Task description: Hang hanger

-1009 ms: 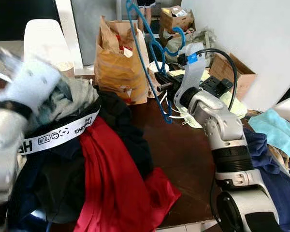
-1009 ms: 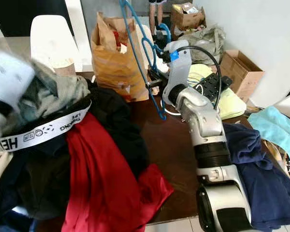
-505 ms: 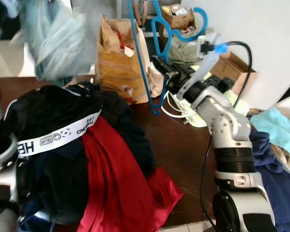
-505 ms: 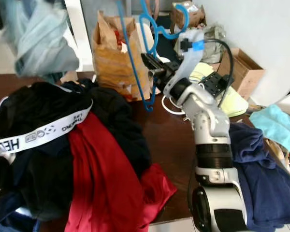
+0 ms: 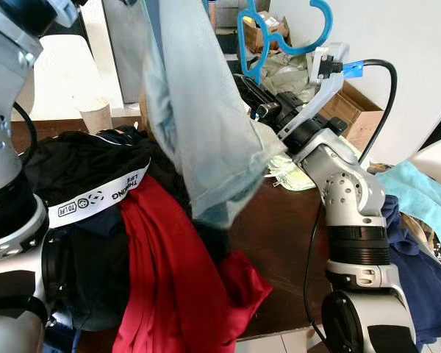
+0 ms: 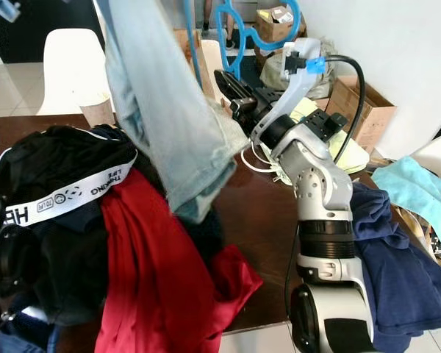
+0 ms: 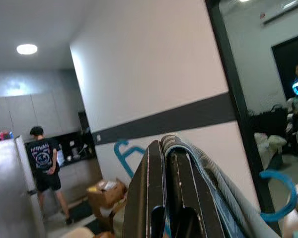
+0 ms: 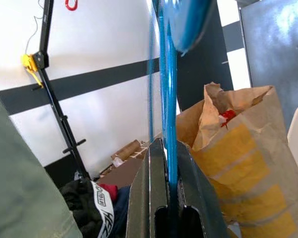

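While both grippers are loaded, nothing is mated yet. Right gripper (image 8: 166, 198) is clamped on the blue hanger (image 5: 283, 37), fingers pinched onto its thin bar in the right wrist view; hanger is held up in the air over the table's far edge, hook pointing sideways to the right, just in front of the brown paper bag (image 8: 238, 163).

Left gripper (image 7: 174, 188) is closed on a pale blue garment (image 5: 198, 125), cloth trapped between the fingers in the left wrist view. Garment hangs lifted above the table's middle, lower end dangling over the clothes pile (image 5: 95, 220), which has a red piece (image 5: 169, 272) toward the near edge. Garment drapes in front of the hanger's lower part, so I can't tell whether they touch.

Progress estimate: pickup done on both sides, garment and hanger brought near each other. Left to do, as I read it: get the garment onto the hanger, then hang it on a rail. Black stand (image 8: 59, 114) shows in the right wrist view; can't confirm it's the target.

Dark wooden table (image 5: 279, 220) has bare surface near the right edge.
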Tool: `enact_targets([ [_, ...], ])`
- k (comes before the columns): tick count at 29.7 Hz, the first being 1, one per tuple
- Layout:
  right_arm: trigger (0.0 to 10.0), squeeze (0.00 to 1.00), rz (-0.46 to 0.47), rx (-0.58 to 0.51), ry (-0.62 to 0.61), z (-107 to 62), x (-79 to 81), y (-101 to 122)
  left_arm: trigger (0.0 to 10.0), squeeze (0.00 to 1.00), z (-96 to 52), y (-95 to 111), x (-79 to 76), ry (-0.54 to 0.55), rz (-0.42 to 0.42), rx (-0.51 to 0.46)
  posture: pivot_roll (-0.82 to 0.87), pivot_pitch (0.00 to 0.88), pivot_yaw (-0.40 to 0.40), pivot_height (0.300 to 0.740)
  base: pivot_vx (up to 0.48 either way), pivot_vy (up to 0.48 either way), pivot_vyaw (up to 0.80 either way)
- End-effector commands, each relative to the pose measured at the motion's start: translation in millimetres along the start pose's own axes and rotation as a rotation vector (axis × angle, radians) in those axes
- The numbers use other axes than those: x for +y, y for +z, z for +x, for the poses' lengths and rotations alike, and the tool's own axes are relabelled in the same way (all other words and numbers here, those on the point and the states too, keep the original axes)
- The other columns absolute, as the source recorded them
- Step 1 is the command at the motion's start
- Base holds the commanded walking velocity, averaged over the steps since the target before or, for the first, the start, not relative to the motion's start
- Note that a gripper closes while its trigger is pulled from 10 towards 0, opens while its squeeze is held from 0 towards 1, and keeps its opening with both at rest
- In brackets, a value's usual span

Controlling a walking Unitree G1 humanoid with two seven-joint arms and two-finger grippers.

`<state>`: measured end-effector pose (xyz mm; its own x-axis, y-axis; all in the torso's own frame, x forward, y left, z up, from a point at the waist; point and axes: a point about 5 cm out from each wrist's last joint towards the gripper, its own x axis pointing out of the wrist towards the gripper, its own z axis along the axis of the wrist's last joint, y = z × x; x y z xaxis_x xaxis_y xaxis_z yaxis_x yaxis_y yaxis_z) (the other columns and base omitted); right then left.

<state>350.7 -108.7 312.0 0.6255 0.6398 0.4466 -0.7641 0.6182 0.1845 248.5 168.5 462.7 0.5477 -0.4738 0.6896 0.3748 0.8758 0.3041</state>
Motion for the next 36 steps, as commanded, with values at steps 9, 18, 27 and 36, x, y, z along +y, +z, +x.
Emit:
enact_targets([
  [9, 10.0, 0.00, -0.018, 0.014, -0.020, -4.0, -2.2, 0, 10.0, 0.00, -2.0, -1, 15.9, 0.118, 0.070, 0.021, 0.04, 0.065, 0.001, 0.740, 0.000, 0.000, 0.00],
  [18, 10.0, 0.00, -0.041, 0.042, -0.027, -2.9, -1.8, -6, 10.0, 0.00, -17.1, 34, 67.2, 0.487, 0.562, -0.003, 0.05, 0.063, -0.003, 0.740, 0.000, 0.000, 0.00],
  [27, 10.0, 0.00, -0.037, 0.037, -0.019, -2.2, -0.7, -5, 10.0, 0.00, -26.5, 66, 80.3, 0.656, 0.922, -0.049, 0.05, 0.061, -0.006, 0.740, 0.000, 0.000, 0.00],
  [36, 10.0, 0.00, -0.036, 0.035, -0.005, -1.3, 1.5, -4, 10.0, 0.00, -31.1, 76, 83.6, 0.733, 1.074, -0.068, 0.05, 0.062, -0.009, 0.740, 0.000, 0.000, 0.00],
])
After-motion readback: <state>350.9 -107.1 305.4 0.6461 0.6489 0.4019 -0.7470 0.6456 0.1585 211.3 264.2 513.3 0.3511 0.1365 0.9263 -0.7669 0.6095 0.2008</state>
